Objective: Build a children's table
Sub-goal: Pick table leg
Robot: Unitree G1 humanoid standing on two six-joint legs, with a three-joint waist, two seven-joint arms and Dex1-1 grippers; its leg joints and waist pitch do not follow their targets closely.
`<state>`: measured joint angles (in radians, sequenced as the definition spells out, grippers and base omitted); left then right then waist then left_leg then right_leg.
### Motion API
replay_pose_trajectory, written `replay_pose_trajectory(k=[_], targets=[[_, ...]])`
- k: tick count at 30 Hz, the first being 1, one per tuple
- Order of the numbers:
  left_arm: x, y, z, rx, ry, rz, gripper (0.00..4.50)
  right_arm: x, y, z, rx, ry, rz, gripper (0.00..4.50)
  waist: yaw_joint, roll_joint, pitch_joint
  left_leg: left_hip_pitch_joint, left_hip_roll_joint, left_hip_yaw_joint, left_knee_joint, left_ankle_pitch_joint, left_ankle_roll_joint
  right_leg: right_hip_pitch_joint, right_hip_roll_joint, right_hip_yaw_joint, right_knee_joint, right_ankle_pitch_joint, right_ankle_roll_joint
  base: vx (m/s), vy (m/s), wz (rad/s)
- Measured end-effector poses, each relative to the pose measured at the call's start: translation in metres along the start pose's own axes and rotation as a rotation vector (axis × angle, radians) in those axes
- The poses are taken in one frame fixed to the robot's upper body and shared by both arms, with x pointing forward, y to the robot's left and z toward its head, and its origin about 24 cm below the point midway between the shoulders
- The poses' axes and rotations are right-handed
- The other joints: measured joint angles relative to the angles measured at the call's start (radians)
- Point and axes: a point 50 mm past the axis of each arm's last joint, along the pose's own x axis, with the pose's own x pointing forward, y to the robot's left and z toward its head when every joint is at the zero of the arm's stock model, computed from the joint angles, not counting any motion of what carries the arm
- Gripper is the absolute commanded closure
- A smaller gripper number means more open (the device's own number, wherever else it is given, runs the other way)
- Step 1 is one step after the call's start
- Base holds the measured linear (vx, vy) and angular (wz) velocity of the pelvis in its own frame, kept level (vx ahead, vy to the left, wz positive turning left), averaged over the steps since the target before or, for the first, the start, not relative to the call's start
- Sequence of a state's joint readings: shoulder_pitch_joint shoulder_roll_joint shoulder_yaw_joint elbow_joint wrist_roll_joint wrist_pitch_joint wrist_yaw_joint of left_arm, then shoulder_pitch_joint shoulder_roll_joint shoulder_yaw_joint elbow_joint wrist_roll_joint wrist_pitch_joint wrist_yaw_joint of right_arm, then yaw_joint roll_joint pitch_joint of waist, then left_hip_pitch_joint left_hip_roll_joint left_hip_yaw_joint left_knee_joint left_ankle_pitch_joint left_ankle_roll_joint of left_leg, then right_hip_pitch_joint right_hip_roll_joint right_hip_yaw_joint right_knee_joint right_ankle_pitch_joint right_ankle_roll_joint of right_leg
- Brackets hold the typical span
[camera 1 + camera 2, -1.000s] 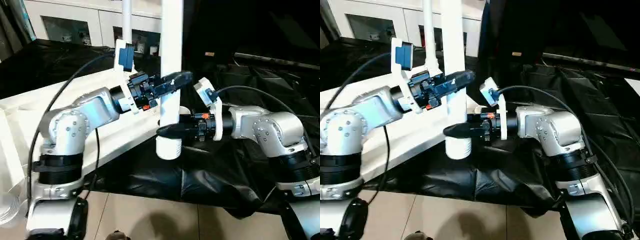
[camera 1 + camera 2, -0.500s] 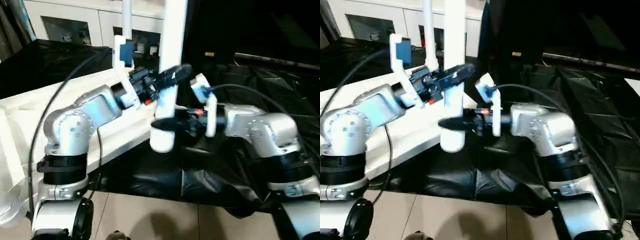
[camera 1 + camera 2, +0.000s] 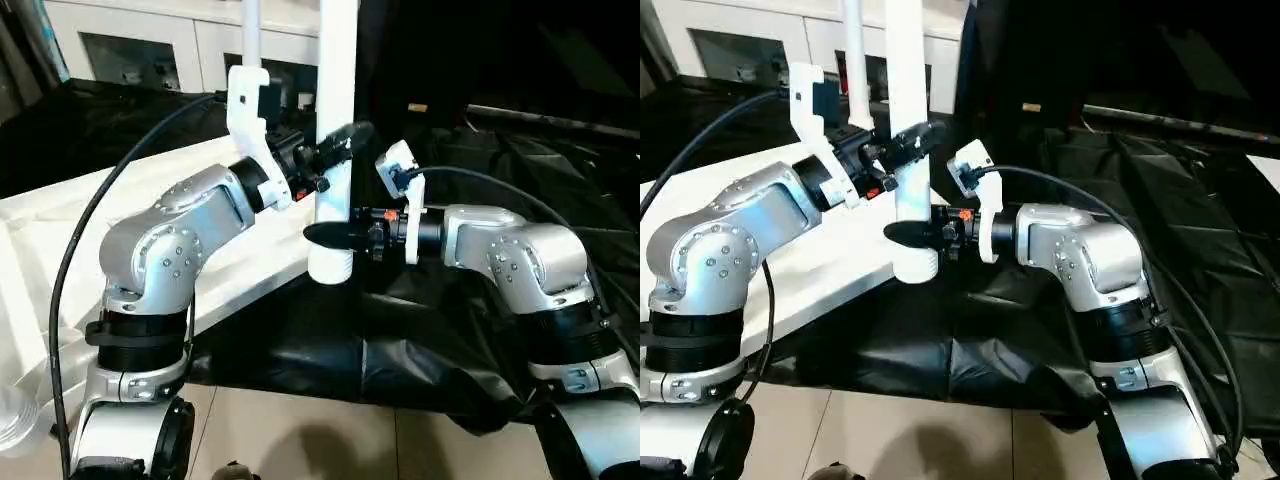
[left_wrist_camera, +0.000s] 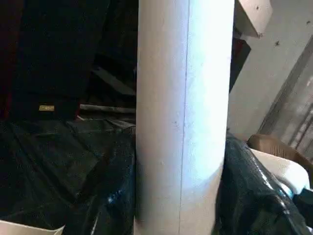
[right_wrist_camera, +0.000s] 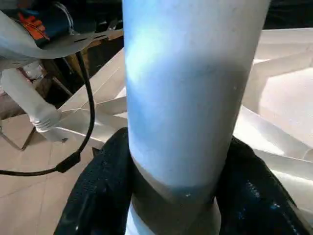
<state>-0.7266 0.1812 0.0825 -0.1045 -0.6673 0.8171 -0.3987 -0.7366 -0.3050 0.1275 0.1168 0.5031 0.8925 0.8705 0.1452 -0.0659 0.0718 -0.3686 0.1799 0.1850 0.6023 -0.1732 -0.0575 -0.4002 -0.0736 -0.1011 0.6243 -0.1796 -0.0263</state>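
Upright in mid-frame stands the long white tapered plastic leg (image 3: 336, 120), both claws clamped on it: left claw (image 3: 338, 146) above, right claw (image 3: 330, 236) near its foot, in the air in front of the corner of the white plastic tabletop (image 3: 215, 215).

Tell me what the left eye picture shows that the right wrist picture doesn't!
Left eye view extras: the cabinet, a thinner leg standing behind, and the silver right arm. Right wrist view extras: the crisscross ribs under the tabletop, seen close up. Shared: the thick white leg with the right tool clamped around it.
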Motion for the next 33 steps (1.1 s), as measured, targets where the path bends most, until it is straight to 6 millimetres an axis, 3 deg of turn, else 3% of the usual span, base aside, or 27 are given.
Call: replay_pose_trajectory(k=[5,6,9,17,22,33], targets=[[-0.002,0.0,0.003,0.006,-0.024,-0.028,2.66,0.002,0.002,0.003,-0.042,-0.015,-0.017,2.59,-0.001,0.0,0.0,0.0,0.0,0.0,0.0,0.0,0.0,0.0,0.0,0.0,0.0,0.0,0.0,0.0,0.0,0.0],[-0.003,0.0,0.004,0.011,-0.027,-0.039,2.66,0.004,0.002,0.004,-0.055,-0.022,-0.019,1.89,-0.001,0.0,0.0,0.0,0.0,0.0,0.0,0.0,0.0,0.0,0.0,0.0,0.0,0.0,0.001,0.0,0.0,0.0],[-0.008,0.001,0.004,0.006,-0.017,-0.102,2.66,0.006,0.004,0.005,-0.06,-0.044,0.006,1.82,-0.001,-0.001,0.0,0.0,0.0,0.0,0.0,0.0,0.0,0.0,0.0,0.0,0.0,-0.001,0.001,0.0,0.0,0.0],[-0.014,-0.012,-0.001,-0.033,0.038,-0.361,2.66,-0.005,0.01,0.004,-0.029,-0.031,0.196,1.04,0.007,-0.001,-0.001,-0.001,-0.001,0.0,0.0,0.0,0.0,0.0,0.0,0.0,-0.001,-0.001,0.001,0.0,0.0,0.0],[-0.014,-0.016,-0.004,-0.074,0.065,-0.453,2.66,-0.014,0.012,0.001,-0.022,0.023,0.271,1.01,0.004,-0.001,-0.001,0.0,0.0,0.0,0.0,0.0,0.0,0.0,0.0,0.0,0.0,-0.001,0.001,0.0,0.0,0.0],[-0.018,-0.013,-0.005,-0.09,0.085,-0.48,2.66,-0.023,0.012,0.0,-0.026,0.06,0.313,1.01,0.007,-0.002,-0.001,-0.001,0.0,0.0,0.0,0.0,0.0,0.0,0.0,0.0,0.0,-0.001,0.001,0.0,0.0,0.0]])
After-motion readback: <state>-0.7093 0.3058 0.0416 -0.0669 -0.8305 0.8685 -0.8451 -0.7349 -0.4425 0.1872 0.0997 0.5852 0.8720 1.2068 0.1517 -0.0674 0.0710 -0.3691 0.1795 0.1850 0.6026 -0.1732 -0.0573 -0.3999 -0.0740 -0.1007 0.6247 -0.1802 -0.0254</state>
